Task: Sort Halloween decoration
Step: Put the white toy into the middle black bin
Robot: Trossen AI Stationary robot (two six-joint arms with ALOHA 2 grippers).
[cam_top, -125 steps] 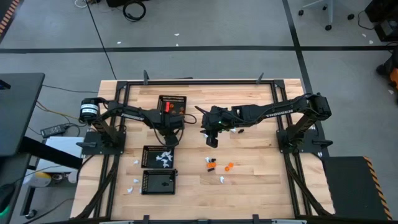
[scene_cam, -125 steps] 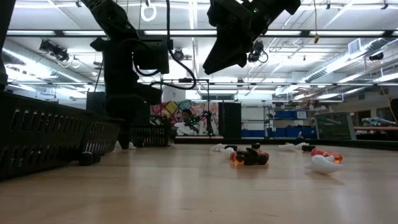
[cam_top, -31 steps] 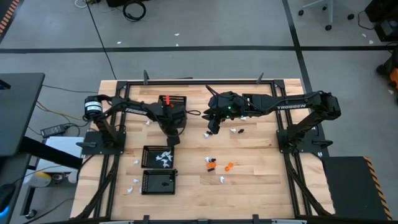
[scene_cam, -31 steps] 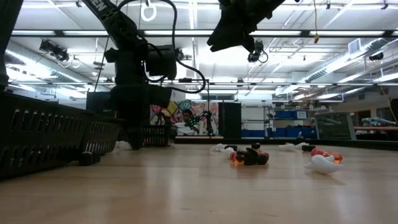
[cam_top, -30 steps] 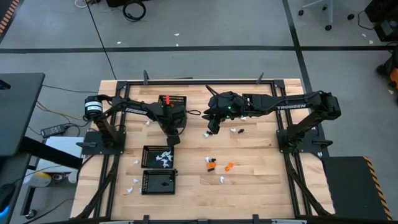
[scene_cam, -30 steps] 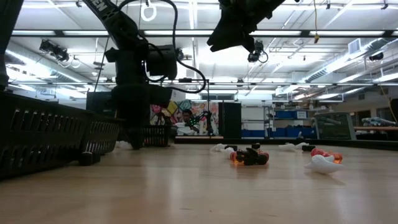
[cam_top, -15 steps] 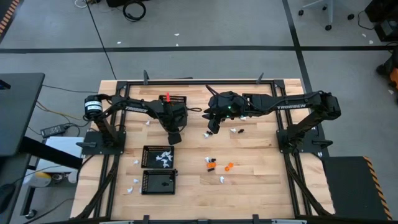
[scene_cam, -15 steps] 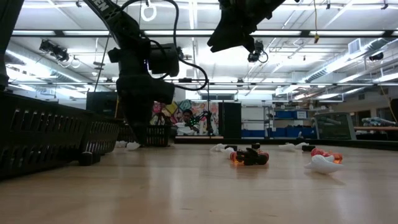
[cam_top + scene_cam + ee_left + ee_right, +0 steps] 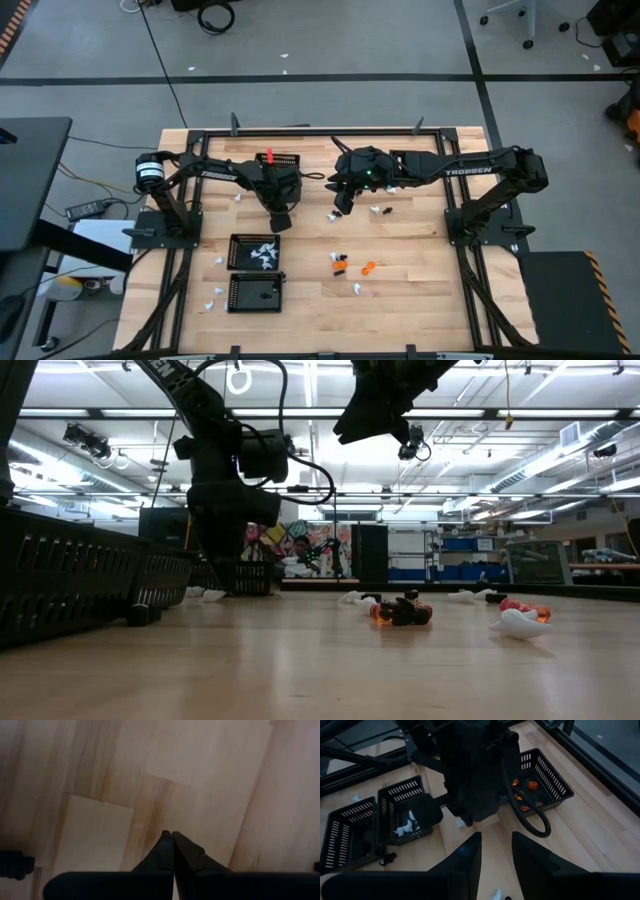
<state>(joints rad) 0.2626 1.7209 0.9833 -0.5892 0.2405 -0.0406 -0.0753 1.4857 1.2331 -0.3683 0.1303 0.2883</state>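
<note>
Now we see the left claw [image 9: 173, 836] has pressed together, empty, over bare table [image 9: 210, 780]; another piece awaits

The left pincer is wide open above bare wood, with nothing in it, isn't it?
Not quite. The left pincer is shut, not wide open: the left wrist view shows its two dark fingers pressed together. The rest holds: it hangs above bare wood of the table, with nothing visible between the fingers.
</note>
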